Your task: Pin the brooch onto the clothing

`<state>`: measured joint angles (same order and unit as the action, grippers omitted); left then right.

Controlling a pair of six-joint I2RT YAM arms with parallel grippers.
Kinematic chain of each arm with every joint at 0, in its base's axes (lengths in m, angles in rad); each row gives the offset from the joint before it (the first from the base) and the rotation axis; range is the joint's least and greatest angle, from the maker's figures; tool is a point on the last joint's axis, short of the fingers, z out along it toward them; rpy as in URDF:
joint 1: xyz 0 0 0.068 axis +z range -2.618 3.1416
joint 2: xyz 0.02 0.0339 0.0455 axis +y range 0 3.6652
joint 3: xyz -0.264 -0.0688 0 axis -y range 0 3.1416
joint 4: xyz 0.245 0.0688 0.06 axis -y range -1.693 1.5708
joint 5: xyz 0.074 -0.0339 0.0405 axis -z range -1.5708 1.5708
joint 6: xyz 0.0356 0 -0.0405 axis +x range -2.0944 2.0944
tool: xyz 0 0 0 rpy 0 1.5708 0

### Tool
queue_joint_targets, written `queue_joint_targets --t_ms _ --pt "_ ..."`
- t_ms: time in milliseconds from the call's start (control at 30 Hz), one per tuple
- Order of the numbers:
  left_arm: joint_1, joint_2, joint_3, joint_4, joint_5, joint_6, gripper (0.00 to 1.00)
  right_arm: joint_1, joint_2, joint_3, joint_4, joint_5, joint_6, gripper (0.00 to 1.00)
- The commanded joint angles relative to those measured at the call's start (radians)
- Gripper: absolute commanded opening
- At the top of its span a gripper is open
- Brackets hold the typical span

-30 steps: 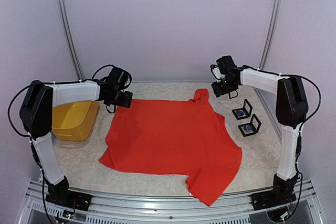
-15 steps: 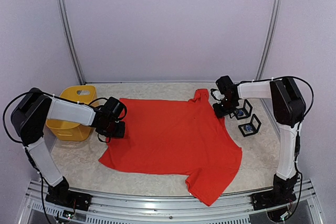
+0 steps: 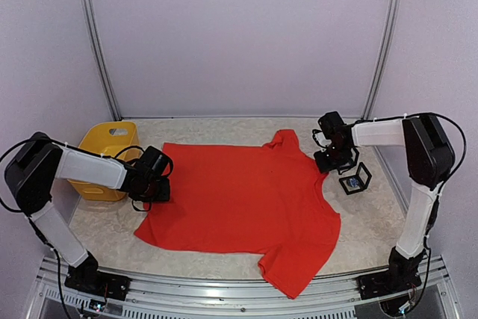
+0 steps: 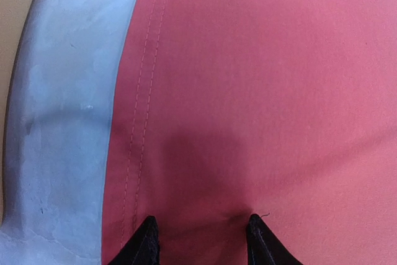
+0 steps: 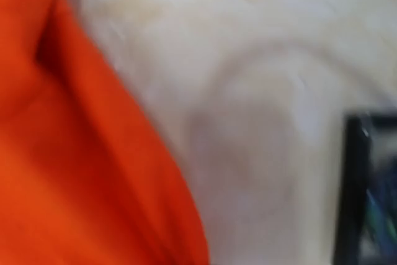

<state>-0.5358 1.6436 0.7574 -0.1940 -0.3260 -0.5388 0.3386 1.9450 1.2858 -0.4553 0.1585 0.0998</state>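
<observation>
The bright red T-shirt lies spread nearly flat, stitched hem at the left.

Whole view heavily blurred.

Clothing: bright red-orange fabric filling the area from 7 to 11 o'clock and reaching the bottom edge near 6 o'clock. Border running diagonally from 11 o'clock down to 6 o'clock, lying on the surface. Darker fold or shadow band near 10 o'clock; soft creases roughly parallel to the border.

Surface: pale, mottled cream-white, occupying the centre and 12 to 3 o'clock, with a faint greyish shadow at centre.

Black frame: narrow dark upright bar with a top bar, at 4 o'clock, cut off by the right edge, apart from the fabric. Bluish-green patch inside it; detail too blurred to identify.
</observation>
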Motion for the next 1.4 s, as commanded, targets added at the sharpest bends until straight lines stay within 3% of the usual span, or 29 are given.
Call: queue_joint_targets --t_ms 0,300,400,500,633,733,1033,1133,1367 --pt "-0.003 0.0 -0.044 -0.061 -0.012 -0.02 0.44 -0.01 -0.125 -0.1 0.001 0.011 0.063 0.0" --pt "-0.018 -0.059 -0.081 -0.062 0.007 -0.006 0.49 -0.002 -0.239 -0.245 -0.034 -0.095 0.11 0.02" --pt "-0.043 -0.076 -0.038 -0.087 0.006 0.025 0.56 0.0 -0.235 -0.189 -0.079 -0.112 0.097 0.2" --pt "-0.067 -0.119 0.035 -0.128 -0.014 0.078 0.64 0.001 -0.235 -0.103 -0.103 -0.088 0.081 0.28" --pt "-0.034 -0.153 0.144 -0.13 0.019 0.148 0.66 0.007 -0.17 0.038 -0.084 -0.105 0.056 0.33" --pt "0.022 -0.116 0.221 -0.082 0.054 0.187 0.63 0.011 -0.077 0.169 -0.056 -0.155 0.041 0.29" --pt "0.136 0.268 0.532 -0.062 0.105 0.249 0.46 0.011 0.263 0.525 -0.059 -0.291 0.055 0.03" --pt "0.172 0.379 0.616 -0.069 0.12 0.249 0.43 0.011 0.352 0.591 -0.081 -0.281 0.05 0.0" --pt "0.201 0.56 0.756 -0.078 0.151 0.229 0.41 0.013 0.473 0.658 -0.09 -0.415 0.088 0.0"
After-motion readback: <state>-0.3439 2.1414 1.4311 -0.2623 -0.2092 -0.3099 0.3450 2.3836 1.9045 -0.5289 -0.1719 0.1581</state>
